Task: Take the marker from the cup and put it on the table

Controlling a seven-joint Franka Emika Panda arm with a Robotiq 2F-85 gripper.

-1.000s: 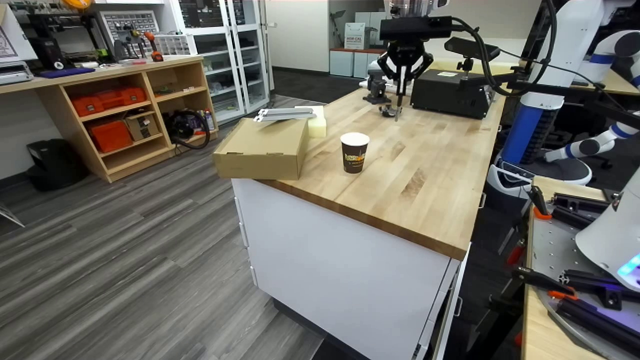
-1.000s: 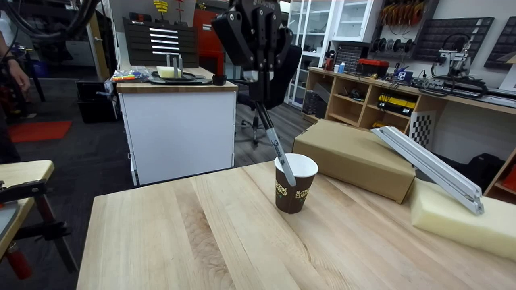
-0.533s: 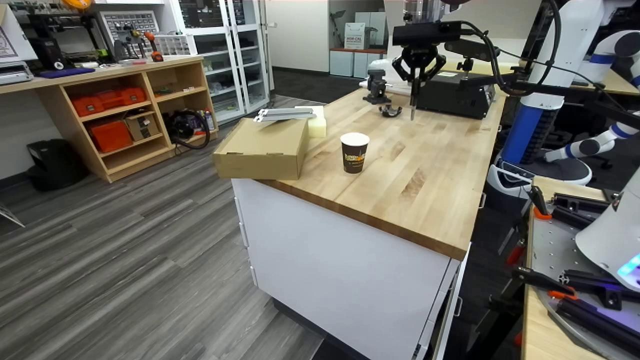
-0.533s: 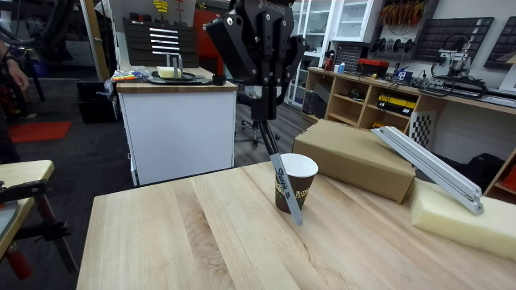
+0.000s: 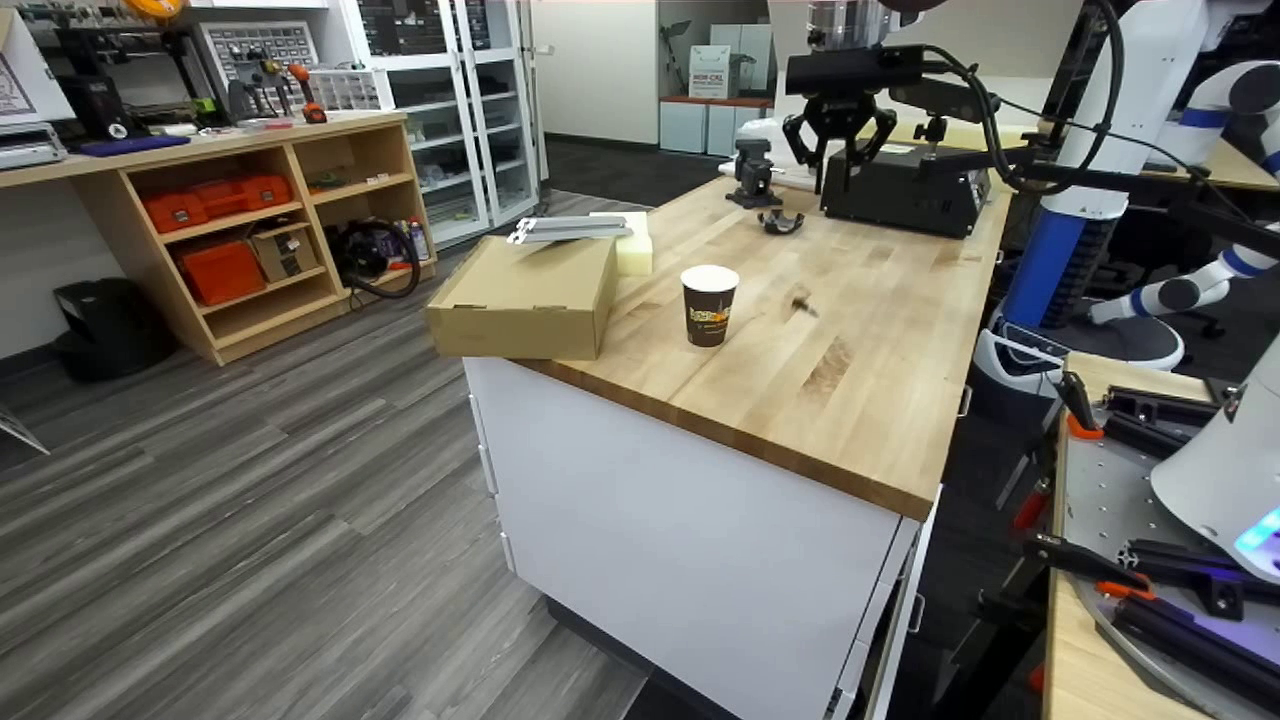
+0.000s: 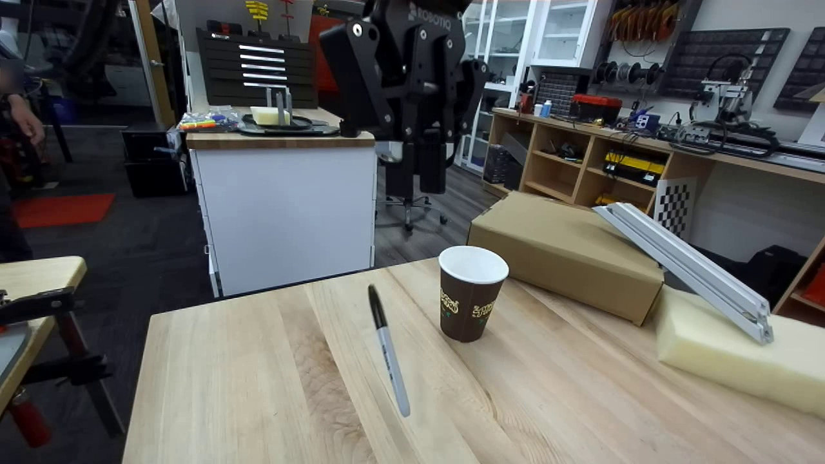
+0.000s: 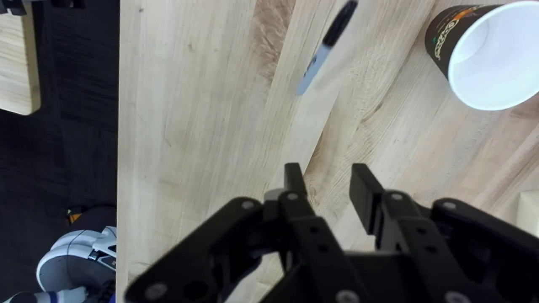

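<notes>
The dark brown cup [image 5: 708, 318] with a white rim stands upright on the wooden table [image 5: 890, 370]. It also shows in an exterior view [image 6: 468, 310] and in the wrist view [image 7: 444, 40]. The grey marker [image 6: 390, 361] with a black cap is out of the cup, at the tabletop beside it. In the wrist view the marker [image 7: 318, 61] is ahead of the fingers; whether it lies fully flat I cannot tell. My gripper [image 6: 417, 187] is open and empty above the table, apart from marker and cup. Its spread fingers [image 7: 326, 172] show in the wrist view.
A cardboard box [image 6: 567, 248] is behind the cup. A yellow foam block [image 6: 741, 351] with a metal profile [image 6: 686, 264] leaning across it stands beside the box. A black device [image 5: 895, 190] and a small black stand [image 5: 755, 175] are at the table's far end.
My gripper moved a little sideways and down with the marker, then opened. The marker dropped from the fingers to the tabletop. The cup did not move.
</notes>
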